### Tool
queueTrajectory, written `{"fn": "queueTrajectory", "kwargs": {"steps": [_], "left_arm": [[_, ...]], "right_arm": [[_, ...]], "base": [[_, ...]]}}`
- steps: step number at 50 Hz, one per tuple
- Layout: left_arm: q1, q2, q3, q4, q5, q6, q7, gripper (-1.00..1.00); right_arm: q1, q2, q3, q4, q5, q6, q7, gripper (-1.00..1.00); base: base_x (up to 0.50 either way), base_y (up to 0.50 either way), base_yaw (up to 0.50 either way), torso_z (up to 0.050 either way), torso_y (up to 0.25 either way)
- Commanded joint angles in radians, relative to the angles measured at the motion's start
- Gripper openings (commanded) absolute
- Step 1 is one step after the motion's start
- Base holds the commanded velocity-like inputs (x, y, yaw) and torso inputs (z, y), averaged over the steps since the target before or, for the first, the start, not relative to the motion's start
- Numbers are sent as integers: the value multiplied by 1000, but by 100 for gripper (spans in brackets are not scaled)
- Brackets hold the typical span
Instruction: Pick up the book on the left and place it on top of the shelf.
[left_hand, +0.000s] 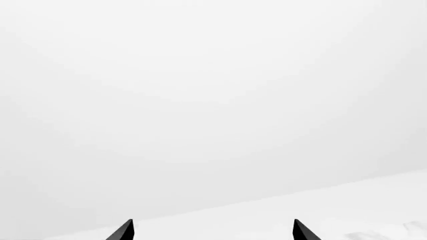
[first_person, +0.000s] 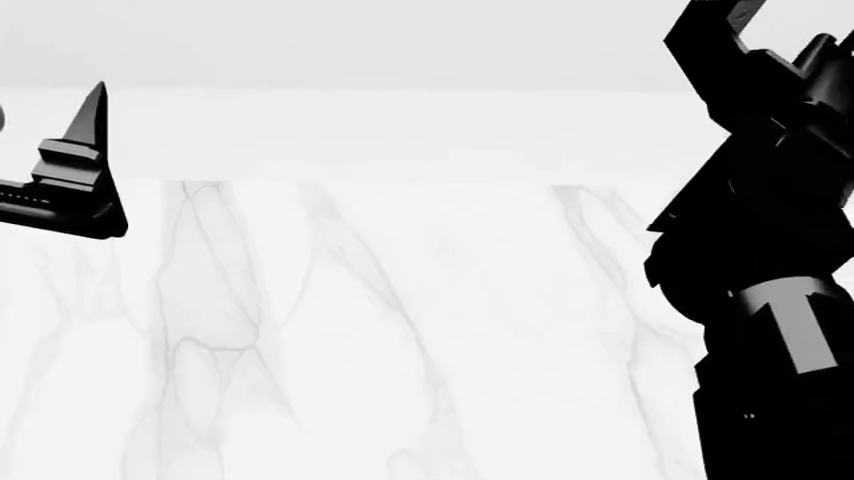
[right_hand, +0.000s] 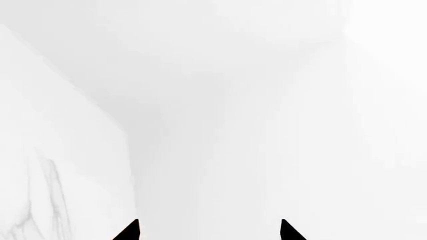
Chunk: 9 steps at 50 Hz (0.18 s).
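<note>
Both my hands are raised over the marble table (first_person: 400, 330), nothing between the tips — left hand (left_hand: 212, 231) spread, right hand (right_hand: 209, 231) spread too; neither book nor shelf shows in any view, so I cannot place them; better to find the book by looking around before any reach.

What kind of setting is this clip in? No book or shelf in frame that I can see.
Probably a bare simulated room with a white marble-veined counter against a plain white wall. Neither book nor shelf shows in any view. Only the left claw and right claw show, both open and holding nothing.
</note>
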Motion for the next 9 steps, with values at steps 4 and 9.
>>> {"fn": "queueTrajectory", "kwargs": {"steps": [4,9], "left_arm": [[3,2,12,-10,0,14,-2,100],[3,4,15,-13,-1,18,-3,100]], "right_arm": [[-26,-33,260,-2,208,-402,-191,100],[-236,149,411,-635,470,-190,-258,100]], "base": [[0,0,0,0,0],[0,0,0,0,0]]}}
